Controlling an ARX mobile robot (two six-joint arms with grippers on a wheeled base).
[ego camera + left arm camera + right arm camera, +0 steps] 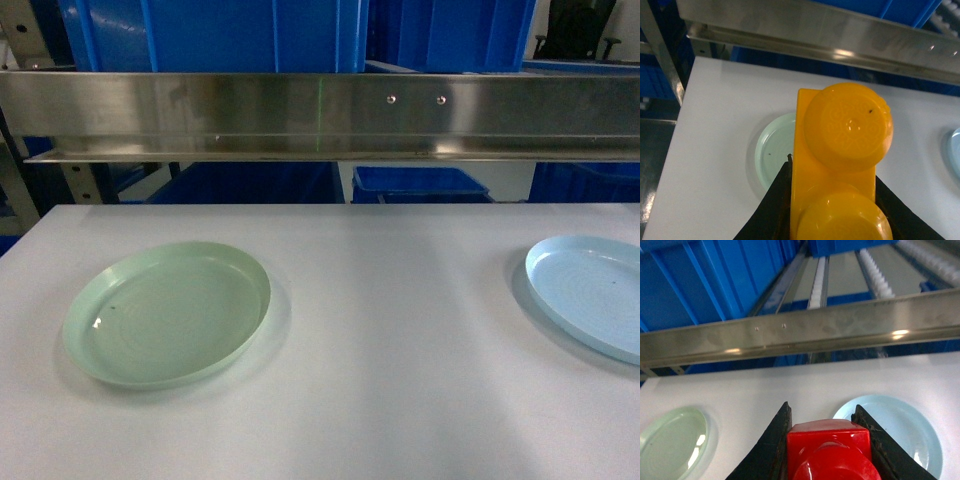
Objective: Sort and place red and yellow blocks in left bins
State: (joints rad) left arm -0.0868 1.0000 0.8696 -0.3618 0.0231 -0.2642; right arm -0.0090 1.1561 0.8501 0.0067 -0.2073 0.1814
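progress: neither brick binned yet | left gripper clamped on yellow brick above green plate | right gripper clamped on red brick | blue bins behind rail

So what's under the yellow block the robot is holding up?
Below the yellow block, held in the left gripper, lies the white table with a green plate. The block covers the plate's right part, so anything lying there is hidden.
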